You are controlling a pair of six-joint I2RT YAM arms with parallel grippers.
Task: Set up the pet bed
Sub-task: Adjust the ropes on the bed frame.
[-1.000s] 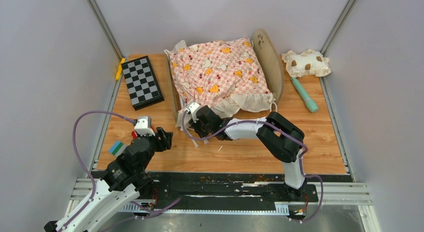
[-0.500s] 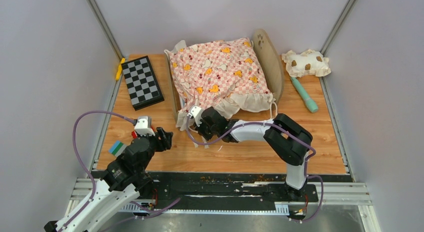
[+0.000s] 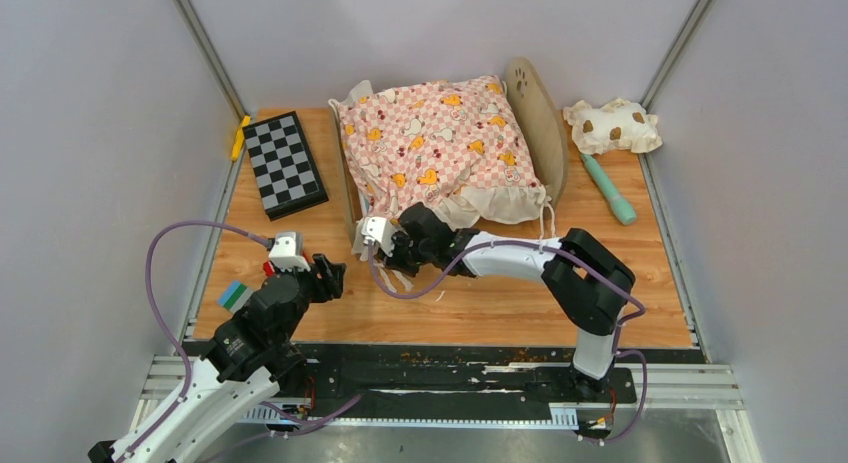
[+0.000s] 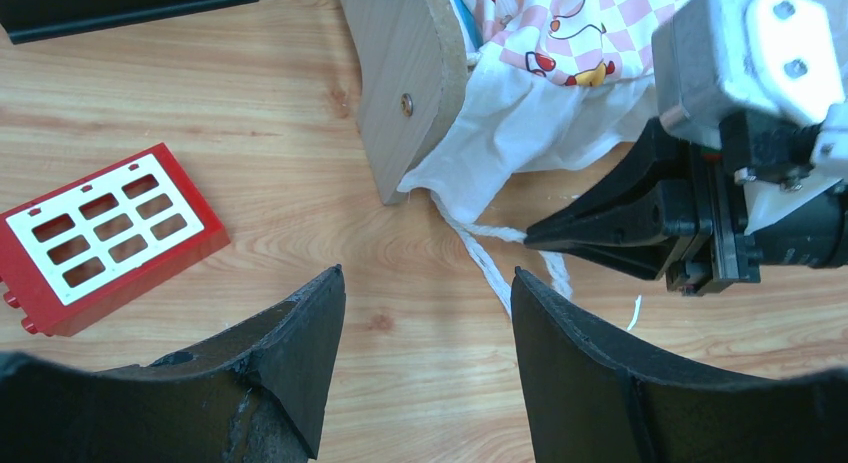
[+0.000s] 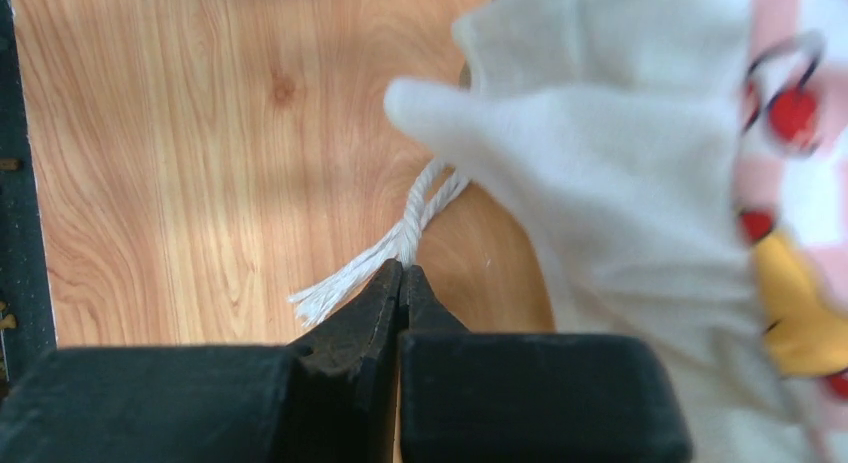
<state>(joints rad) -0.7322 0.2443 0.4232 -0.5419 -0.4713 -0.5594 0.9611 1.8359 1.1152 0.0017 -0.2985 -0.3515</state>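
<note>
Item 1, lower left: my left gripper [image 4: 425, 283], jaws wide, empty.
Item 2, centre: my right gripper [image 5: 400, 275], just pinched closed on the tie cord [image 5: 425, 208]; I judge fastening can begin.
Item 3, upper centre: pet bed [image 3: 537, 118], cushion [image 3: 435, 148] lying in it.

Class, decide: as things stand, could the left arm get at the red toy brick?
Probably yes: the red brick lies close beside the open left gripper, with nothing between them.
</note>
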